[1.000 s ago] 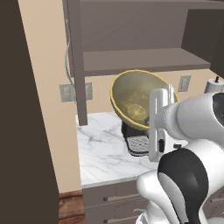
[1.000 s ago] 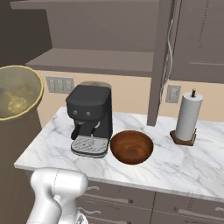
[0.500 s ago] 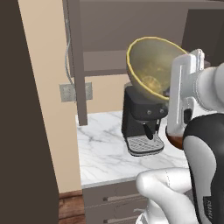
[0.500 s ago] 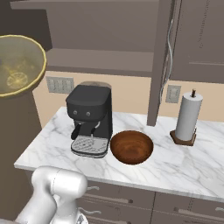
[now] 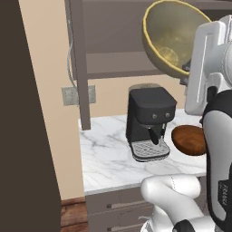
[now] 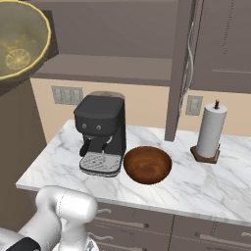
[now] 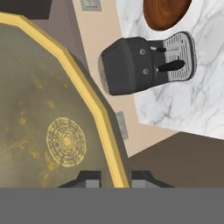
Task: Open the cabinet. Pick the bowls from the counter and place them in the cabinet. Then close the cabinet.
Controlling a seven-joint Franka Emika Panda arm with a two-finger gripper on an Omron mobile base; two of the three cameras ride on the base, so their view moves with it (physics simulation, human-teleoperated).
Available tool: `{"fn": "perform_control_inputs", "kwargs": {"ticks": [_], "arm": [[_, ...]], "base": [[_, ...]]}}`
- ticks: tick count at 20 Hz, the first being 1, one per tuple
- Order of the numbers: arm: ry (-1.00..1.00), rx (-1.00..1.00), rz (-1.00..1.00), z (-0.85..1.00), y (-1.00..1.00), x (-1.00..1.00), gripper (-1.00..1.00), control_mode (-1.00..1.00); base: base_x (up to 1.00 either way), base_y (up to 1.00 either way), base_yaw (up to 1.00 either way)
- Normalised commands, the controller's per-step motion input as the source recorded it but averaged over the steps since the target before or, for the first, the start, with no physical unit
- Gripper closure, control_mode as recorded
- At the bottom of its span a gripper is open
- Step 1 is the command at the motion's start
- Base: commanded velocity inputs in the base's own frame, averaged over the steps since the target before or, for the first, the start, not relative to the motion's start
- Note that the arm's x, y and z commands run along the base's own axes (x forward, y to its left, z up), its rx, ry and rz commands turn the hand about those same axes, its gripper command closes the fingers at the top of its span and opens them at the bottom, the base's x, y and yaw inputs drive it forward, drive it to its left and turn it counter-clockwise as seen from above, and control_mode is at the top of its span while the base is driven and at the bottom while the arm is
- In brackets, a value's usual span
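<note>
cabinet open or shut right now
Open: the cabinet shows its bare shelf, with a door swung out edge-on beside the paper towel roll.

I count two bowls: one olive-yellow bowl (image 5: pixel 174 38) up high, one brown bowl (image 6: pixel 147 164) on the counter (image 6: pixel 206 188); one coffee machine (image 6: pixel 101 133), one paper towel roll (image 6: pixel 211 130), two wall outlets

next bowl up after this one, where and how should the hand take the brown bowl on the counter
Take the brown bowl by its rim, coming down from above with one finger inside. It sits upright and open on the counter. Choose the side facing away from the coffee machine, which stands close beside it.
</note>
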Motion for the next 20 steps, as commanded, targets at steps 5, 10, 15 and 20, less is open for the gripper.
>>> {"fn": "perform_control_inputs", "kwargs": {"ticks": [5, 10, 15, 20], "arm": [[-0.04, 0.00, -0.01, 0.13, -0.04, 0.38, 1.00, -1.00], [0.09, 0.08, 0.00, 0.18, -0.34, 0.23, 1.00, -1.00], [0.11, 0.05, 0.00, 0.11, -0.23, 0.24, 1.00, -1.00], [0.09, 0.00, 0.00, 0.00, -0.02, 0.45, 1.00, -1.00]], "base": [[0.00, 0.00, 0.00], [0.00, 0.00, 0.00], [0.00, 0.00, 0.00], [0.00, 0.00, 0.00]]}}
